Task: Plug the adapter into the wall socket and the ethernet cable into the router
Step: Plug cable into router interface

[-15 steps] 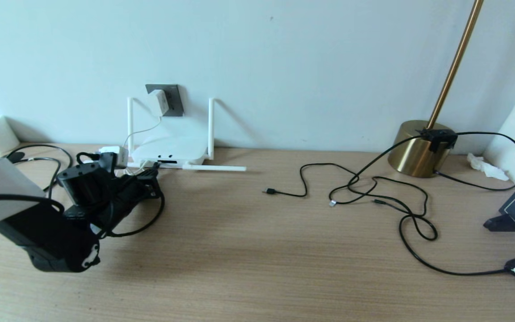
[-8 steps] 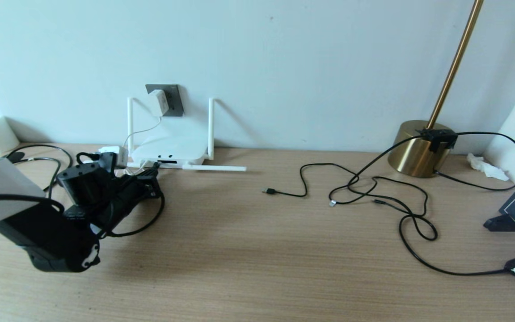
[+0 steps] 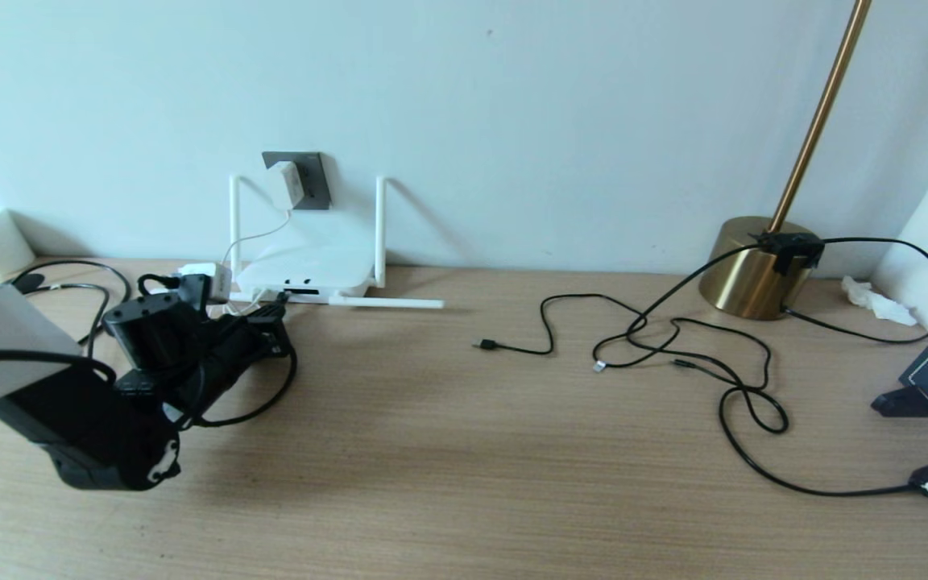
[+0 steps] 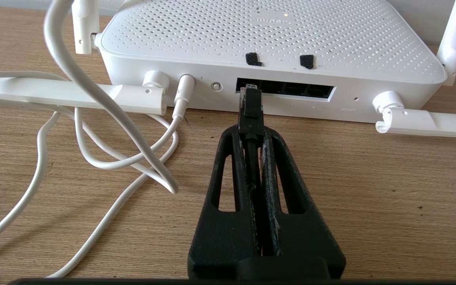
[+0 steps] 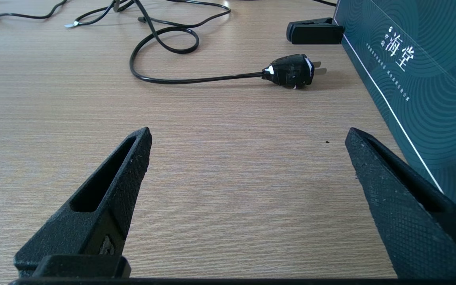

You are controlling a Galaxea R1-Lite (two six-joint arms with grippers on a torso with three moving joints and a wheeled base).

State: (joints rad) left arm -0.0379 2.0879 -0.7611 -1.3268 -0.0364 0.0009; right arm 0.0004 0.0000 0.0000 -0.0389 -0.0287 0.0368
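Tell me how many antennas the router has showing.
4 on the router: two upright at its back corners, two folded flat along the desk, one each side of the ports.

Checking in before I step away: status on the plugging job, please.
Left gripper shut on ethernet cable, connector at router port. Right gripper open, idle over table. Adapter in wall socket. Nothing blocking.

The dark teal box (image 5: pixel 422 79) beside the black plug (image 5: pixel 291 71) bears white characters "海堂". The router (image 4: pixel 271 35) shows "RESET" faintly near its ports.
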